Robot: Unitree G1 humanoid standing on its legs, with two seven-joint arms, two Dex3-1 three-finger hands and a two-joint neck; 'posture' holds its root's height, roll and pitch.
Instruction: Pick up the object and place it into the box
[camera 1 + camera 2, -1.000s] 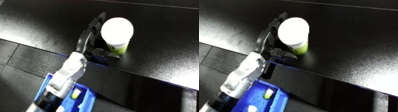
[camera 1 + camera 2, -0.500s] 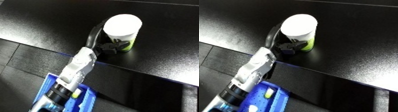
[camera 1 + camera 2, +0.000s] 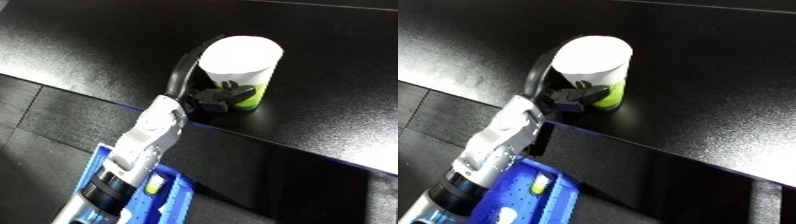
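Observation:
A container with a white top and a green-and-white side (image 3: 242,62) stands on the black table (image 3: 107,40). My left hand (image 3: 213,98) is shut on it: one black finger arcs round its far left side, the others press its lower front. The silver forearm (image 3: 147,140) comes up from the lower left. A blue bin (image 3: 531,200) sits at the bottom left, below the table's edge and partly hidden by the forearm. My right hand shows in no view.
The table's near edge (image 3: 266,145) runs diagonally from the left down to the right. Dark floor boards (image 3: 44,115) lie beyond it at the left. Small yellow-green and white items (image 3: 538,185) lie in the bin.
The container looked tipped toward the camera a second ago and now stands more upright. The hand stays curled round it, and the forearm has shifted slightly to the right.

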